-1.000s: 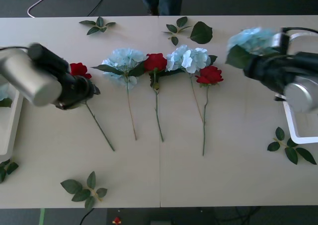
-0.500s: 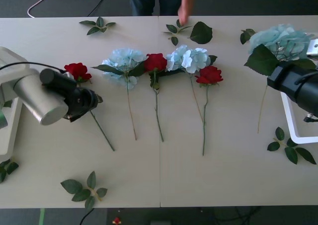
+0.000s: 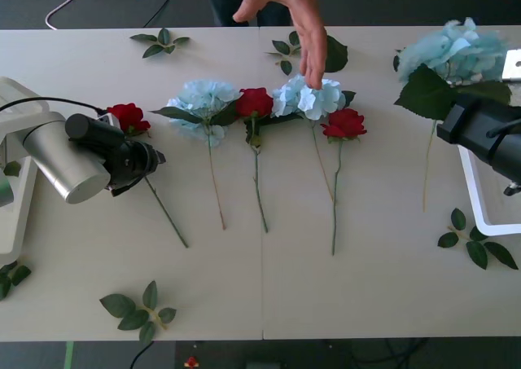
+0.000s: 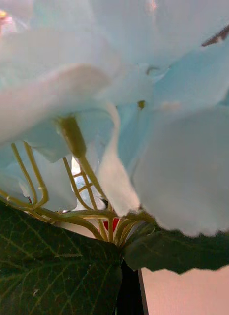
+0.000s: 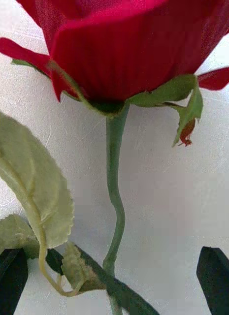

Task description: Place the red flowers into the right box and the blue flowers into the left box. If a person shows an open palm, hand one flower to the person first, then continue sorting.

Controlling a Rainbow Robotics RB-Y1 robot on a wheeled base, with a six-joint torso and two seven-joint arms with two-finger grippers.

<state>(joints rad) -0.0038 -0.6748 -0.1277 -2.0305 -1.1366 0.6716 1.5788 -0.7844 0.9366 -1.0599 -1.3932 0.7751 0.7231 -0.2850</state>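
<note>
My left gripper (image 5: 114,283), black fingers wide apart, straddles the thin green stem (image 5: 114,197) of the deep-red rose (image 3: 128,116) lying on the table's left; light, floppy, best pinched just under the bloom.

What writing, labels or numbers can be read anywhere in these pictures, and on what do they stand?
None: no word, number, brand or sign can be read.
The table, the right box and the left box: plain, no label.
The left gripper by a red rose, and the right gripper carrying a blue flower: no marking legible.
The person's hand: bears nothing.
</note>
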